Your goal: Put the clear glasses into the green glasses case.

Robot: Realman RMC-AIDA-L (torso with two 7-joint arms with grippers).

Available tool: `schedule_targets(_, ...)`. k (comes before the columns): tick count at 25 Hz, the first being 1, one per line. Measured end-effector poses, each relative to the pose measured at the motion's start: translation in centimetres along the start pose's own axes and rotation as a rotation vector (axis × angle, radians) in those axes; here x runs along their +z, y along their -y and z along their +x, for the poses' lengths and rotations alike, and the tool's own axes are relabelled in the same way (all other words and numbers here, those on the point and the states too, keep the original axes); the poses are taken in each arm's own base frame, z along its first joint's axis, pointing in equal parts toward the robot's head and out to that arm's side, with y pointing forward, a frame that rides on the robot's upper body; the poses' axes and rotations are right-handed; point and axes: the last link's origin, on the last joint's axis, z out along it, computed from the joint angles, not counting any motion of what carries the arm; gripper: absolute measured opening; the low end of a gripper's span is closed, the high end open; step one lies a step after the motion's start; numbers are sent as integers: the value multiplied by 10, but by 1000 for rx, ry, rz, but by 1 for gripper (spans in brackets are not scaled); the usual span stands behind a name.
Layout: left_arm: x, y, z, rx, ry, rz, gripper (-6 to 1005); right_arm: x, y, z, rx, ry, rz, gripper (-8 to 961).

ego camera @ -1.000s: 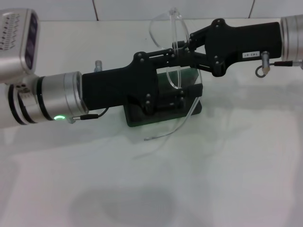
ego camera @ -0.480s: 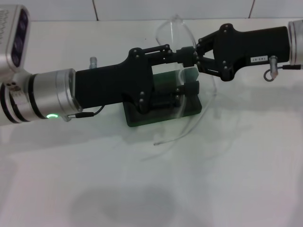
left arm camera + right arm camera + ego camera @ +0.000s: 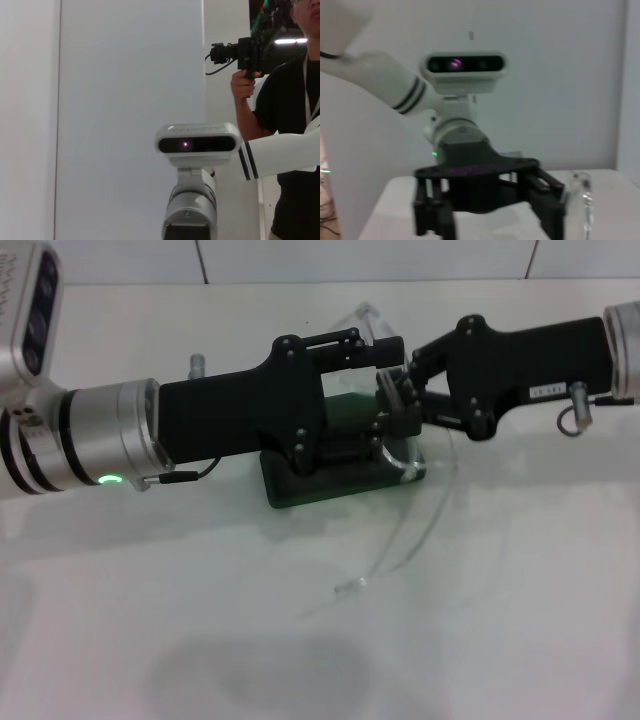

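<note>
Head view: right gripper (image 3: 397, 400) pinches clear glasses (image 3: 400, 530) over green glasses case (image 3: 340, 480)

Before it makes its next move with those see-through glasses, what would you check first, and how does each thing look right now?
1. The green glasses case is open: ok, green lining shows between the end effectors.
2. The left end effector steadies the case: not ok; it is open, well above the case.
3. The right end effector grips the clear glasses: ok, the fingers are pinched on the clear frame.
4. The glasses are inside the case: not ok; one arm trails out over the white table toward the robot.
5. The lens is seated in the case: not ok, held up above it by the right end effector.
</note>
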Motion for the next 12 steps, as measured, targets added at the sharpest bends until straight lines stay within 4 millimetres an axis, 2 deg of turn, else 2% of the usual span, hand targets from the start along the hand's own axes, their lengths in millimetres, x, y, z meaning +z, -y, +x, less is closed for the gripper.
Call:
schedule_targets(6, 2, -1, 0, 1, -3, -4, 683, -1, -5, -3, -9, 12, -33, 127)
schedule_targets(12, -1, -5, 1, 4, -24, -20, 683, -6, 2, 3, 5, 10, 49, 133)
